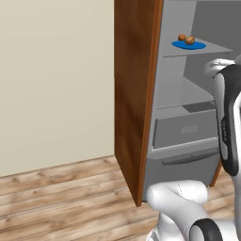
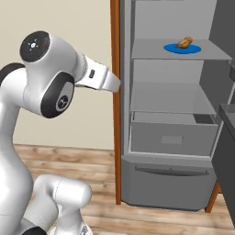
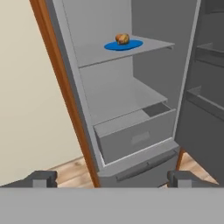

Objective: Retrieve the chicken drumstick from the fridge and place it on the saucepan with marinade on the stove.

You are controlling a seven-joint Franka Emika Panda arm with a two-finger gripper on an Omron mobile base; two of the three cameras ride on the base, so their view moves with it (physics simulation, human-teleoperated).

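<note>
- The gripper (image 3: 112, 178) has its jaws wide apart and empty, its fingertips (image 3: 43, 178) pointing into the open fridge (image 3: 144, 78) from well outside it; nothing is between them, so a close here would catch only air.
- The chicken drumstick (image 3: 122, 39) lies on a blue plate (image 3: 131, 45) on the upper shelf (image 3: 148, 46), well apart from the gripper and above its line of sight; the reach has to climb and go deep, and a low approach could strike the shelf's front edge.
- The drumstick looks small and knobbly; a pinch off its middle may roll it across the plate or push the plate back.
- The lower drawer (image 3: 135, 138) juts forward; the forearm could clip it on the way in.
- The wooden side panel (image 1: 134, 94) and the door shelves (image 3: 205, 100) flank the opening; a wide swing risks scraping either.
- The saucepan and stove are out of frame; I judge the carry demands a firm hold.
</note>
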